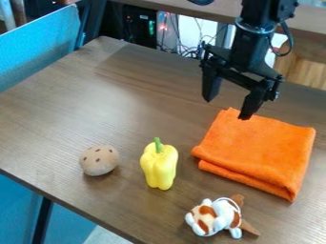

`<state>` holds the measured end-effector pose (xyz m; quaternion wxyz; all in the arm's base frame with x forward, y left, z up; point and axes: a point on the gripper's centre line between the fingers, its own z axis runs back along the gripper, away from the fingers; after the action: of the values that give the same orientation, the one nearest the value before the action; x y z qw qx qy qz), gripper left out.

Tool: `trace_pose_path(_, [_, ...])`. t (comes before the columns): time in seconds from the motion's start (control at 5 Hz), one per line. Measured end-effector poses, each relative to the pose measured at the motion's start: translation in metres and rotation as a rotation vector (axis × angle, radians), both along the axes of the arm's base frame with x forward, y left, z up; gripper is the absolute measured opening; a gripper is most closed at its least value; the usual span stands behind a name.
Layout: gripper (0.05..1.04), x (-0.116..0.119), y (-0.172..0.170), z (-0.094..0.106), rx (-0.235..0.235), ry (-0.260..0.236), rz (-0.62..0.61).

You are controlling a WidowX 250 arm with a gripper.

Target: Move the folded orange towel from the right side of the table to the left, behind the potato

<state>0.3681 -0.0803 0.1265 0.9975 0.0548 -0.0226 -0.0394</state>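
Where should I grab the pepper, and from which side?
I'd come from above and close the hand across the middle of the pepper, on its long flanks. It is narrower there than from end to end, and the thin stem looks a poor hold.

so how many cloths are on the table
1: the folded orange cloth, right of the yellow pepper as the camera sees it. Its folds could hide another.
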Motion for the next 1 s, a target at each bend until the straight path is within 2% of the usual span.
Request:
trace_pose_path(0.2, [1.001,-0.001,0.000,-0.018,0.008,0.046,-0.001])
trace_pose_path(0.4, [1.001,0.020,-0.011,-0.055,-0.024,0.050,-0.045])
trace_pose_path(0.6, [1.001,0.037,-0.022,-0.073,-0.075,-0.004,-0.080])
trace_pose_path(0.8, [1.001,0.041,-0.028,-0.086,-0.114,-0.012,-0.078])
trace_pose_path(1.0, [1.001,0.041,-0.024,-0.091,-0.089,-0.006,-0.054])
